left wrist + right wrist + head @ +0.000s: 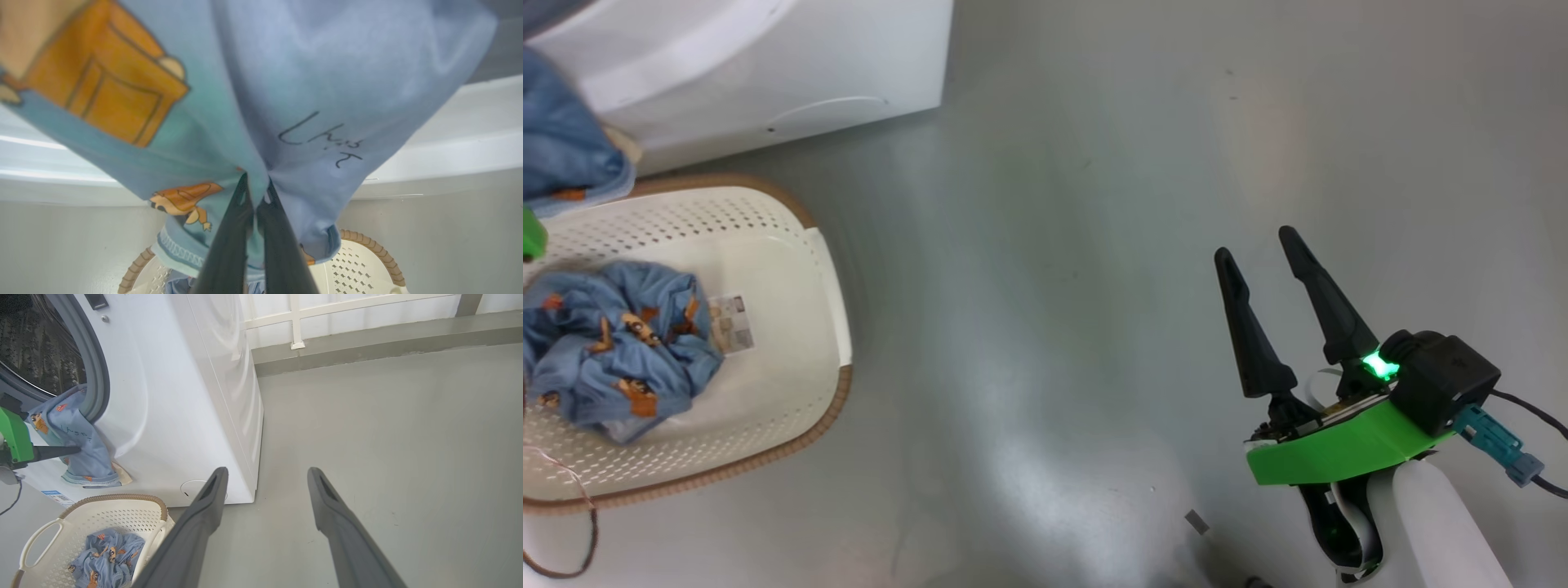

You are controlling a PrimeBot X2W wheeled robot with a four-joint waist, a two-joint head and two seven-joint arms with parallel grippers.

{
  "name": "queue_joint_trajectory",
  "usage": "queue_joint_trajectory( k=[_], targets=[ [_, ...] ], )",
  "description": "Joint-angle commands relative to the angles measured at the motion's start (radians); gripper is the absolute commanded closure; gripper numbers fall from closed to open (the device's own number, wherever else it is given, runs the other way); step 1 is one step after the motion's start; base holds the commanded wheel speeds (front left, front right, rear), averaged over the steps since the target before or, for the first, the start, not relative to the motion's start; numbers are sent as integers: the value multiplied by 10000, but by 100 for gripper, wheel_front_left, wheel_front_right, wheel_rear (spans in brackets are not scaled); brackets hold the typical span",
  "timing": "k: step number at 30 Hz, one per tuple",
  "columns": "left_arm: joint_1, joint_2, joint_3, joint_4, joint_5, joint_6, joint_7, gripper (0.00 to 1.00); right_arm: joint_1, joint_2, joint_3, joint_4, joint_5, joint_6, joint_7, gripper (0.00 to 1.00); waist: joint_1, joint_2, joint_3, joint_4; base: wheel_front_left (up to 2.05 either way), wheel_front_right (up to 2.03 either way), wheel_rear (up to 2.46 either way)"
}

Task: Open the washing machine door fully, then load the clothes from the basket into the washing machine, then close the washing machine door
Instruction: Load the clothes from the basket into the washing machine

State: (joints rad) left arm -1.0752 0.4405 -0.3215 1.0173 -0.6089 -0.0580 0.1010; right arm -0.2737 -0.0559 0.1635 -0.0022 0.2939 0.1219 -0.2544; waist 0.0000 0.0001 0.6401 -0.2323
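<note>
Grey floor point(1094, 245) runs out from the washing machine point(184, 396), and a white railing point(296, 318) stands on a low kerb beyond the machine's side. The machine's mouth is uncovered, showing the steel drum point(36, 347) inside the grey rubber ring point(96, 367). A hanging garment point(81, 449), light blue with orange-brown bears and some handwriting, spills over the lower lip of that mouth and drapes down the machine's front.

The left gripper point(256, 183) has its two dark fingers pressed together on a fold of this cloth, pinching it in front of the machine just below the opening.

The basket point(686, 212) sits on the floor just before the foot of the machine. It is under the hanging garment and near the round flap point(194, 488) and the blue sticker point(55, 495). A bundled garment point(613, 343) of the same print lies on the basket's bottom beside a label sticker point(731, 322).

The right gripper point(1258, 247) hovers over bare floor out past the machine's front corner, on the robot's right and well apart from the basket. Its fingers are spread wide with nothing between them.
</note>
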Motion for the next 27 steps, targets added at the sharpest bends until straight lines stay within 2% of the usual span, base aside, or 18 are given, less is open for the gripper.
queue_joint_trajectory(
  k=[1, 8, 11, 19, 23, 27],
  targets=[
    [29, 595, 180, -278, 36, -24, 4, 100, 117, 30, 172, -255, -27, 88, -73, 0, 0, -1, -57, 86, 0, 0, 0],
    [560, 1109, 35, -2506, -187, -171, 1386, 100, 215, 35, 81, -300, -104, 88, -73, 0, 0, -1, -216, 358, 0, 0, 0],
    [898, 1479, 124, -3893, -407, -49, 2174, 100, 222, 37, 83, -307, -95, 88, -73, 0, 0, -1, -258, 383, 0, 0, 0],
    [1560, 2442, 679, -7393, -717, 1064, 3681, 100, 89, 47, 288, -314, 87, 88, -74, 0, 0, -1, -150, 58, 0, 0, 0],
    [1454, 2868, 921, -8132, -588, 1543, 4037, 100, -33, 51, 402, -280, 245, 88, -74, 0, 0, -1, -1, -271, 0, 0, 0],
    [1011, 3161, 1025, -8240, -294, 1909, 4217, 100, -141, 54, 565, -261, 463, 88, -74, 0, 0, -1, 184, -612, 0, 0, 0]
  ],
)
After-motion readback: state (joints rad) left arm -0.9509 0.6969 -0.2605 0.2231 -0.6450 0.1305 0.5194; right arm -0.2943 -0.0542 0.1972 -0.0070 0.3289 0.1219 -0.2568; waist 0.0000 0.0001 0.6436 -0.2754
